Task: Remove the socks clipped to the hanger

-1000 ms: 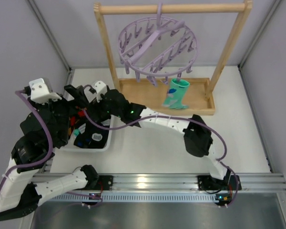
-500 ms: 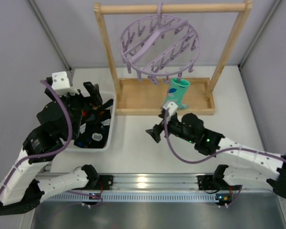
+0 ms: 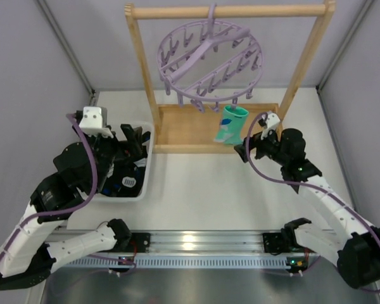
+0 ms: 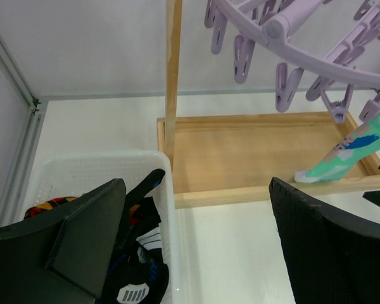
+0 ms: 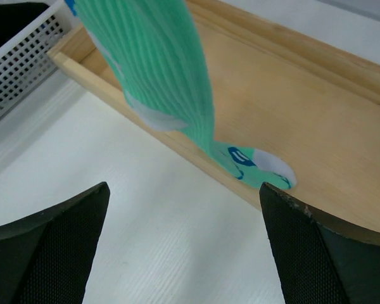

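The lavender hanger (image 3: 209, 60) hangs by its hook from the top bar of a wooden rack. One teal-and-white sock (image 3: 231, 125) is clipped to its front edge, with the toe hanging above the rack's base tray. The sock also shows in the left wrist view (image 4: 348, 149) and the right wrist view (image 5: 164, 76). My right gripper (image 3: 246, 144) (image 5: 183, 253) is open and empty, just right of the sock and low near its toe. My left gripper (image 3: 136, 138) (image 4: 196, 253) is open and empty over the right rim of a white basket. Several dark and patterned socks (image 3: 123, 180) (image 4: 136, 253) lie in that basket.
The white basket (image 3: 145, 183) (image 4: 82, 164) stands at the left, against the rack's wooden base tray (image 3: 190, 130) (image 5: 316, 107). The rack's posts (image 3: 304, 69) flank the hanger. Grey walls close in the table on both sides.
My right arm swung from the basket on the left across the table to the teal sock. My left arm shifted over the basket. The hanger sways slightly.
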You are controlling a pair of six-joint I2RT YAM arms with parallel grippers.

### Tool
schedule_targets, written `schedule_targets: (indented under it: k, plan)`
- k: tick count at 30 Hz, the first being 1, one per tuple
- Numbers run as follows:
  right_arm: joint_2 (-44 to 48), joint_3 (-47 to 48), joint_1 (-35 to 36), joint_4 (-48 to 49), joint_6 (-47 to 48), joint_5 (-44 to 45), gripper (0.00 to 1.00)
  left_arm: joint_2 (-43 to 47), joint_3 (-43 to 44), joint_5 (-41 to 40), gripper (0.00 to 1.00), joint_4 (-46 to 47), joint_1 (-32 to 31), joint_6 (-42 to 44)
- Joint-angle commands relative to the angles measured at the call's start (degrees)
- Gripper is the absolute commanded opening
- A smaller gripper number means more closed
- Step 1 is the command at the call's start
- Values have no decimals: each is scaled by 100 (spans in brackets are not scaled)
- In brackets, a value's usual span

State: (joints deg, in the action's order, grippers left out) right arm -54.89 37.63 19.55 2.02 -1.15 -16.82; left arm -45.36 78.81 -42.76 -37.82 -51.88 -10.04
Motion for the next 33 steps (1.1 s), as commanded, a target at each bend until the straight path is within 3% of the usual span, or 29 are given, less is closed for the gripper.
schedule_targets:
  k: [1, 4, 9, 13, 16, 17, 18, 21, 28, 33]
  plan:
    - [-433, 368, -136, 990, 466, -1665, 96, 194, -444, 199, 98, -155, 2, -24]
    - [-908, 587, -145, 1509, 484, -1588, 85, 282, -831, 154, 98, -155, 2, 20]
    - [-1689, 702, -136, 2337, 414, -2035, 58, 300, -937, 294, 98, -138, 2, 20]
    - [-1753, 510, 22, 2698, 431, -2018, 51, 248, -771, 444, 98, -146, 2, 11]
    - [-1586, 333, 329, 2935, 580, -1546, 55, 160, -551, 646, 98, -146, 2, -6]
    - [-1577, 298, 408, 2962, 607, -1048, 77, 125, -507, 707, 98, -146, 2, -6]
    - [-1603, 289, 479, 3049, 581, -782, 80, 89, -472, 734, 98, -146, 2, -6]
    - [-1700, 201, 479, 3208, 449, -7, 81, 72, -401, 769, 98, -146, 2, 2]
    - [-1972, 175, 462, 3313, 422, 126, 80, 124, -454, 734, 98, -146, 2, -6]
    - [-2508, 482, 497, 3401, 414, -1226, 73, 133, -445, 726, 98, -146, 2, -24]
